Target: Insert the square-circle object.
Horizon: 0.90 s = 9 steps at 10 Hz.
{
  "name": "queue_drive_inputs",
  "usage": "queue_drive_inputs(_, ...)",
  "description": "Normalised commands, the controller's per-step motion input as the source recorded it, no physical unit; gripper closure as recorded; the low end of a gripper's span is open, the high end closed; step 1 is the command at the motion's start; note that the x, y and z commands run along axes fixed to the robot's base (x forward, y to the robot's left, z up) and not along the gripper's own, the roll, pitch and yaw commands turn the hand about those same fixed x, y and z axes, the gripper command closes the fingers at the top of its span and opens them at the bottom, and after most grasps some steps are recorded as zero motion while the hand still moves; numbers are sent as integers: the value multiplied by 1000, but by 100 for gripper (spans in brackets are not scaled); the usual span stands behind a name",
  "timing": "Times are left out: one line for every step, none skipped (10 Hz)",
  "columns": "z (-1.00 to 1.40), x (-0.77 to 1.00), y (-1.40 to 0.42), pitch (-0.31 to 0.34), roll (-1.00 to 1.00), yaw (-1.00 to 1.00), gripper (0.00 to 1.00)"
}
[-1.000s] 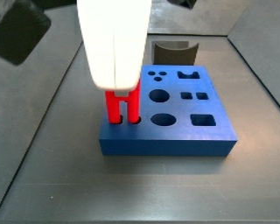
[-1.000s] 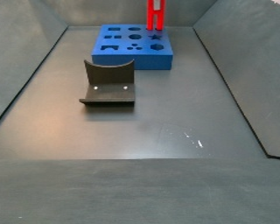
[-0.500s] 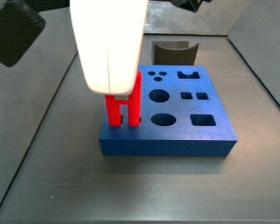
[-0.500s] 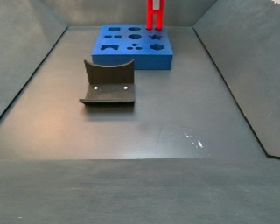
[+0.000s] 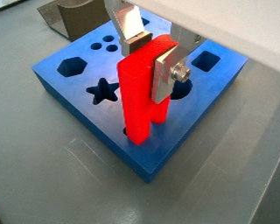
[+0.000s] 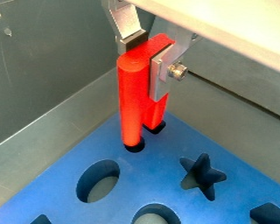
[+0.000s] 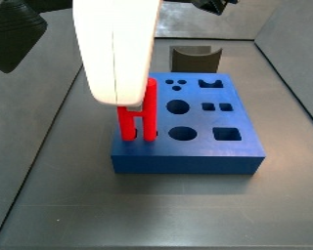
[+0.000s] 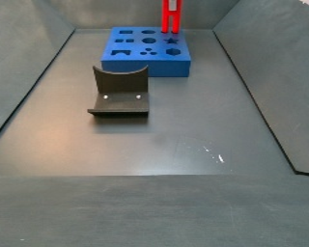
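The claw hangs over one edge of the blue slab, pinching the upper part of the red two-pronged piece, the square-circle object. Its silver fingers press flat on opposite sides of the piece, seen in both wrist views. The piece stands upright. In a wrist view one prong is round and the prong behind it is flat-sided, and their lower ends are still above the holes in the slab.

In a side view the pale body of the arm hides the claw, and only the lower part of the red piece shows beneath it, held above the slab close to one long edge. Other holes in the slab, round, star-shaped and squarish, are open.

The slab lies flat on the grey table near its far end, with the red piece held above it. The dark fixture stands on the table just beside the slab, apart from it, and appears in a wrist view too.
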Motion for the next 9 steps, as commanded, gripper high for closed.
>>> queue_drive_inputs(-546,0,0,94,56,0,100)
queue_drive_inputs(-540,0,23,77,64,0,100)
queue_drive_inputs(-554,0,51,66,61,14,100)
queue_drive_inputs(-566,20,57,46,50,23,100)
queue_drive_inputs(-551,80,66,49,31,0,100)
queue_drive_inputs(-534,57,57,46,36,0,100)
queue_drive_inputs(-557,34,60,37,33,0,100)
queue_drive_inputs(-569,14,63,27,26,0,100)
queue_drive_inputs(-646,0,23,0,19,0,100)
